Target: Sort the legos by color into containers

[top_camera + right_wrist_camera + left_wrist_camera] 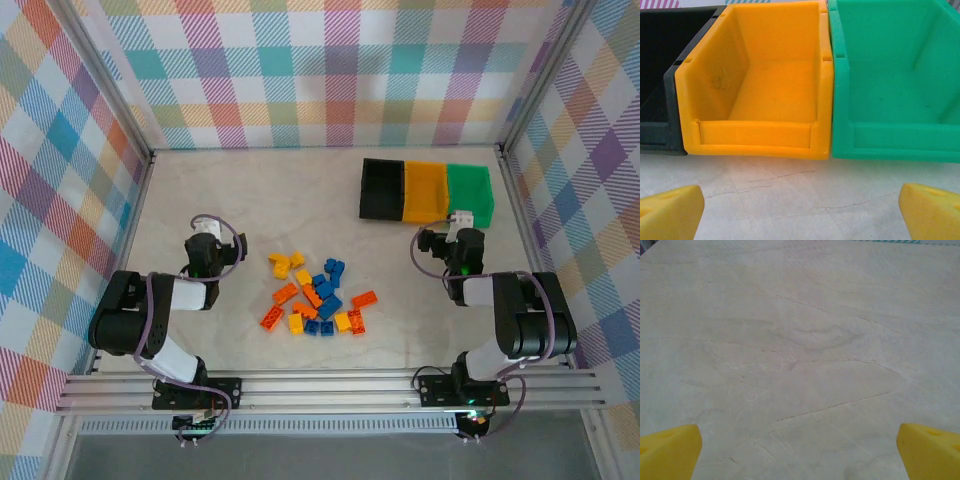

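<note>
The legos [315, 295], small yellow, orange and blue bricks, lie in a loose heap on the table midway between the two arms. The containers stand in a row at the back right: black [382, 190], yellow-orange [425, 192], green [469, 193]. My left gripper [205, 235] is left of the heap, open over bare table, its yellow fingertips [670, 452] wide apart. My right gripper [460, 225] is open just in front of the bins, facing the yellow-orange bin [757, 135] and the green bin [895, 140], with the black bin [660, 100] at the left. Nothing is between either pair of fingers.
Plaid walls with metal posts close in the table on three sides. A metal rail [330, 385] carrying both arm bases runs along the near edge. Pale cracked tabletop [800, 350] stretches ahead of the left gripper.
</note>
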